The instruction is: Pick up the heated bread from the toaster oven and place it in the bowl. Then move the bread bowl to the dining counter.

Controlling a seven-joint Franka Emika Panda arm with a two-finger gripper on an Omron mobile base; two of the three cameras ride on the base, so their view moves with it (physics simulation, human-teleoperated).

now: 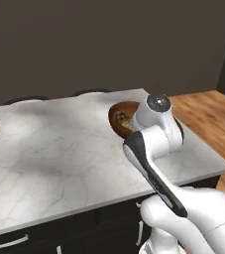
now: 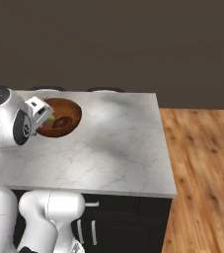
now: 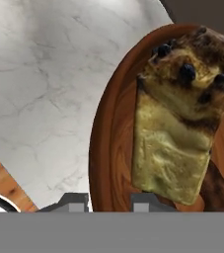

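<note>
The broad marble counter (image 1: 59, 154) carries the wooden bowl (image 2: 66, 114) near its far edge, the bread (image 3: 182, 123) lies inside the bowl, and the gripper (image 3: 111, 200) is pinched nearly closed on the bowl's rim.

Claw (image 3: 108, 198) closed, arm bent forward
</note>
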